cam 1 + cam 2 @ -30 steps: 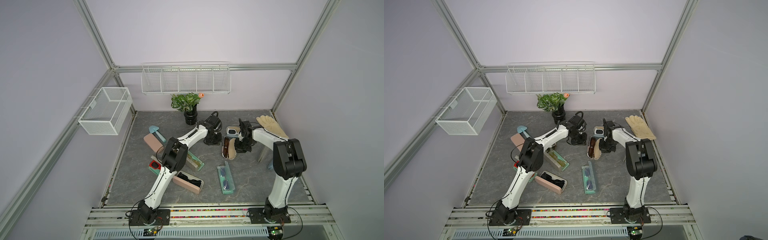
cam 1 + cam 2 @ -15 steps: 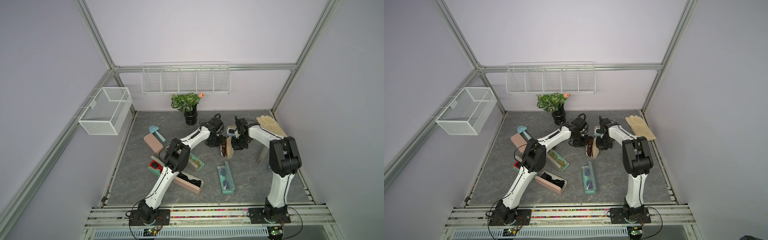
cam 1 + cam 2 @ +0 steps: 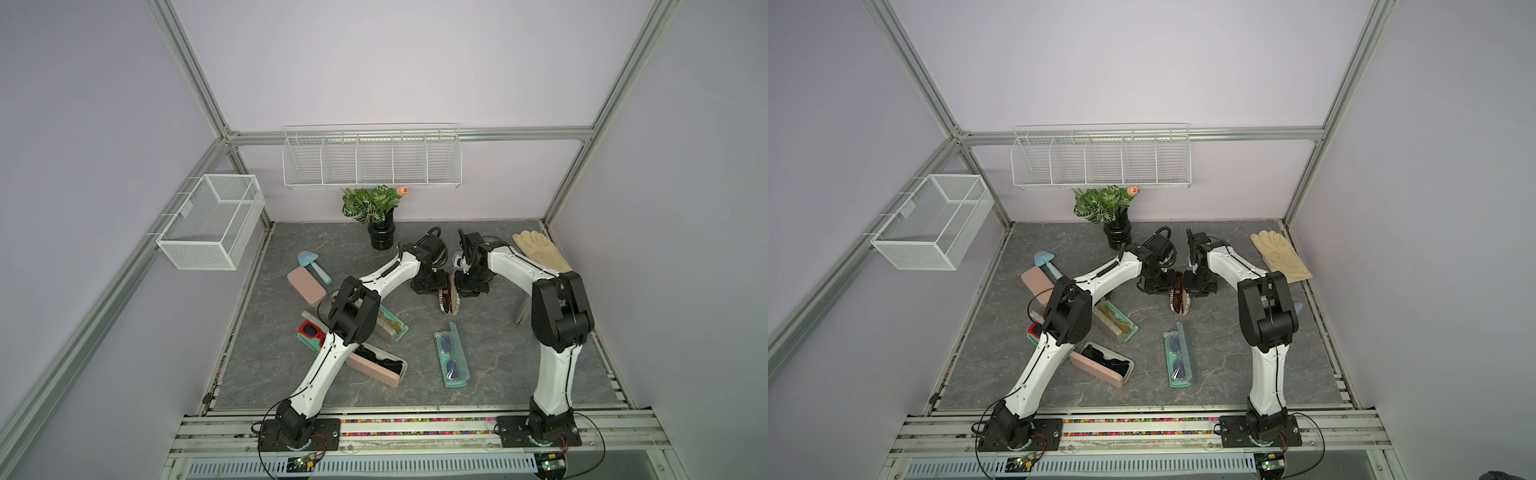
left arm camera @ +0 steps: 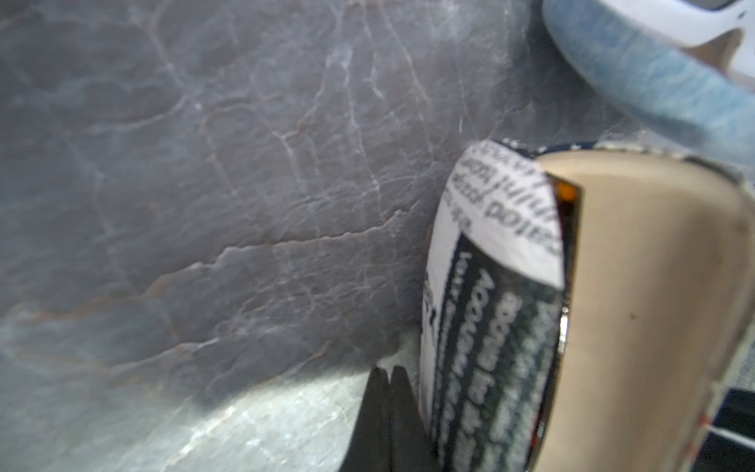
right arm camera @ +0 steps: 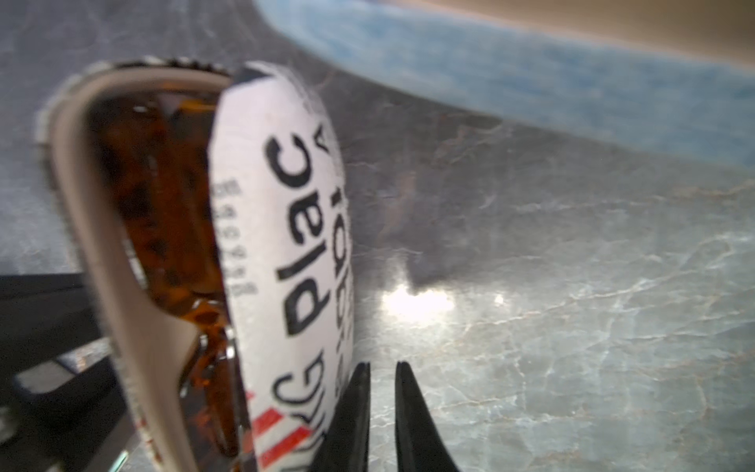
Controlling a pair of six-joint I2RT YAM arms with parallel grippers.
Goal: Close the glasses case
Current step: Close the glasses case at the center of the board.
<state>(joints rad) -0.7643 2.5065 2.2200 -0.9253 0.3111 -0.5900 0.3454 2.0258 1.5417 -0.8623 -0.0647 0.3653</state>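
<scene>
Grippers: left gripper and right gripper have drawn together since a second ago. The case between them, then spread wider, is still clearly open.
Case: it stands on edge at the centre-far part of the table, with its long axis running near to far. The printed shells still stand apart in a V, and brown glasses show in the gap that is left. The open side faces up in both top views.
Left gripper: fingers are pressed together with nothing between them. The tips lie against the outside of the left shell.
Right gripper: fingers stand a narrow crack apart with nothing in the crack. The finger nearer the case touches the right shell.
Edges: the shell rims are not yet touching. The far end of the case lies close to a blue case; whether they touch I cannot tell.
Room: bare table lies near and right of the case, up to a green case lying open nearer the front. A glove is well apart at the far right. A pot stands far left of the left gripper, apart from it.
</scene>
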